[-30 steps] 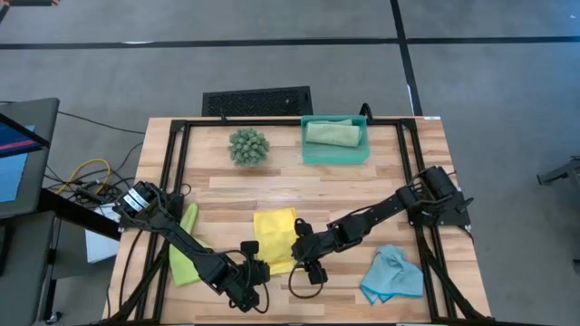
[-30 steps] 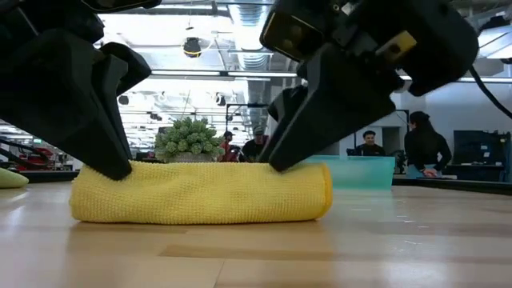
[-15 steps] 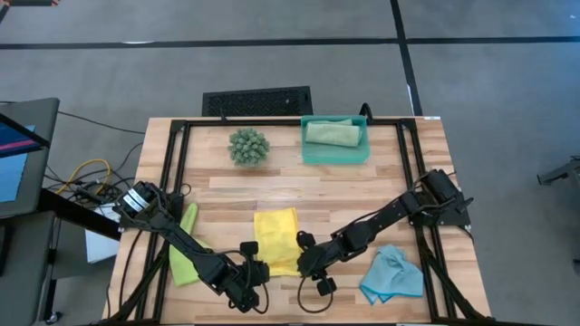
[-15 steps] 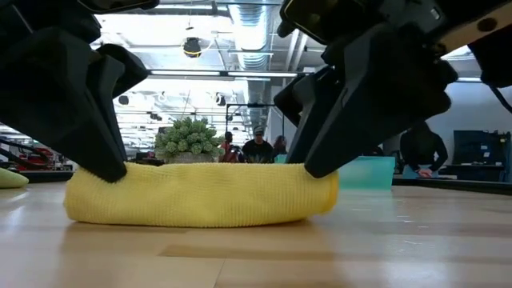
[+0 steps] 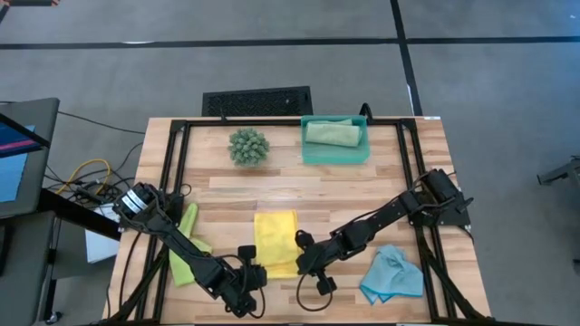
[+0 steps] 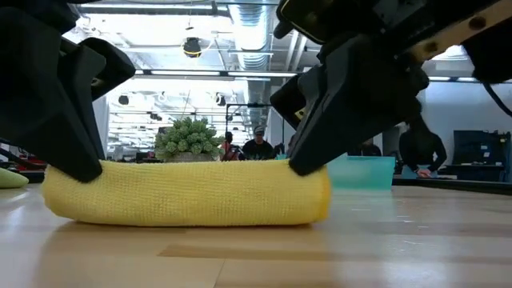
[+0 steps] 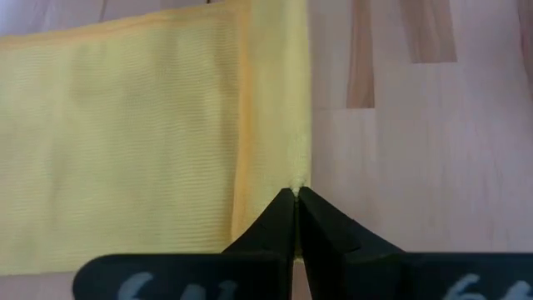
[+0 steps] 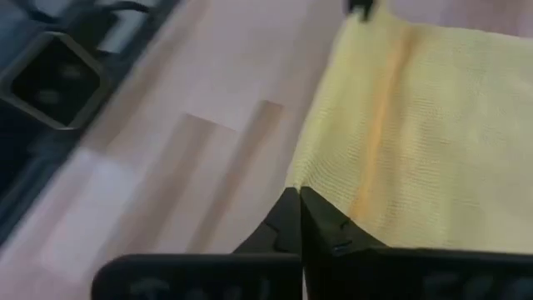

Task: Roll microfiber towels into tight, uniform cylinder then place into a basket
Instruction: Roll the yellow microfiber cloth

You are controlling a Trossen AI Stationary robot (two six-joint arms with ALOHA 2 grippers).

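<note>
1. Counting cloths in the high view, four microfiber towels show: a yellow towel (image 5: pixel 276 240) at the table's (image 5: pixel 299 190) near middle, a lime towel (image 5: pixel 184 255) by the left arm, a light blue towel (image 5: pixel 391 274) crumpled at the right, and a sage green towel (image 5: pixel 333 133) lying in the basket (image 5: pixel 335 154).
2. One basket stands at the far edge, with one spiky plant ball (image 5: pixel 248 145) beside it.
3. The left gripper (image 7: pixel 296 200) is pressed together, pinching the yellow towel's near left corner.
4. The right gripper (image 8: pixel 298 200) is likewise pinched on its near right corner.
5. White marks on both grippers' wrists are too cropped to read.
</note>
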